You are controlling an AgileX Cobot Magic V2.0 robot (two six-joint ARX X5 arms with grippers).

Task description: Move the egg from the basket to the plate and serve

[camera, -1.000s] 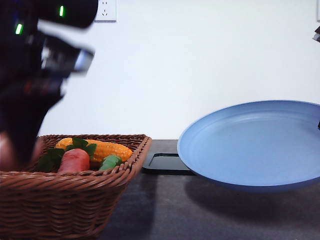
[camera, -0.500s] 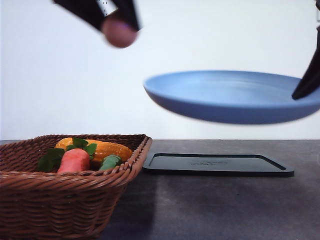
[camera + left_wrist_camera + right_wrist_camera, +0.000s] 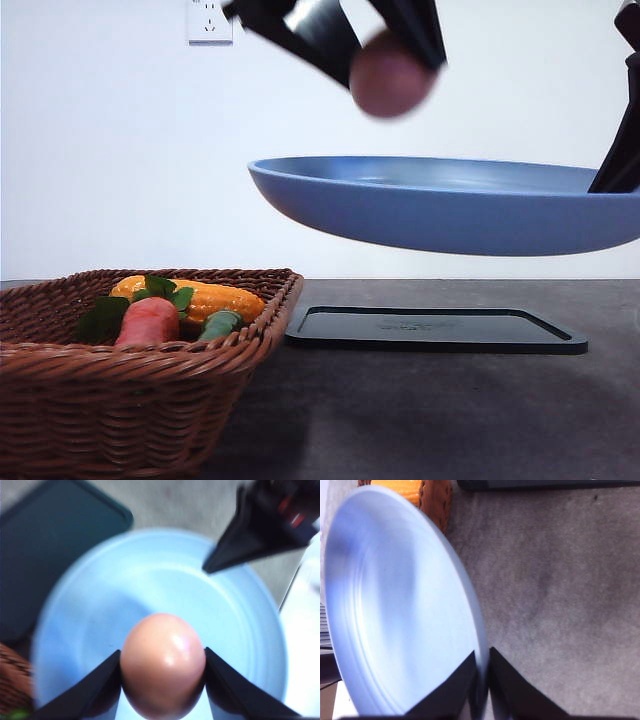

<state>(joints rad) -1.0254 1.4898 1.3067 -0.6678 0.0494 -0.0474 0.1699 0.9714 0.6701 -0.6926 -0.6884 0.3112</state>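
While our right gripper is pinching the plate rim aloft, our left gripper is clamping the egg just above it.

The right gripper pinches the rim of the light blue plate between its two dark fingers. Beyond the plate lie the grey tabletop, a corner of the wicker basket, and the black tray's edge.

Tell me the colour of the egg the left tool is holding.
Pinkish-brown, smooth and glossy; the egg shows best in the left wrist view.
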